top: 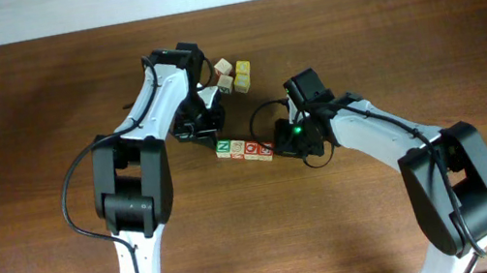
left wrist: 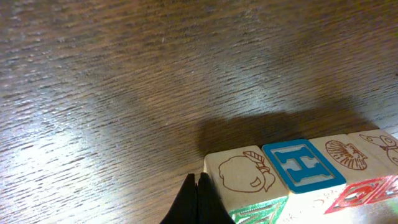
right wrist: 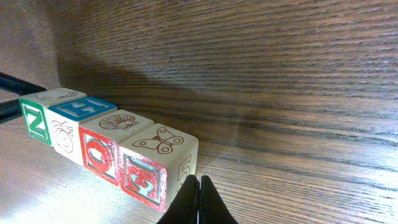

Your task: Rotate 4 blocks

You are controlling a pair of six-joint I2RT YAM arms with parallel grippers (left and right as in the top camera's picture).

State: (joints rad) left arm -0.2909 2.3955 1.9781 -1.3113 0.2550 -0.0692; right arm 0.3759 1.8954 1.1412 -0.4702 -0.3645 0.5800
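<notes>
Closed right end effector [right wrist: 198,186], closed left end effector [left wrist: 196,186], pale-wood blocks [right wrist: 102,148] in row, green N, red O

The left arm [top: 134,188] and right arm [top: 382,134] are formed of white shells and black joint housings. Black cables [top: 67,199] are looped alongside. A green light [top: 297,132] is lit at the right wrist.

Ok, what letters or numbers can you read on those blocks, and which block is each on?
"N", green: side of the end block.
"H", blue: top of the second block.
"O", red: front of the third block.
"J", probably: front of the fourth block.
Loose cubes behind the row: too small to read.
</notes>
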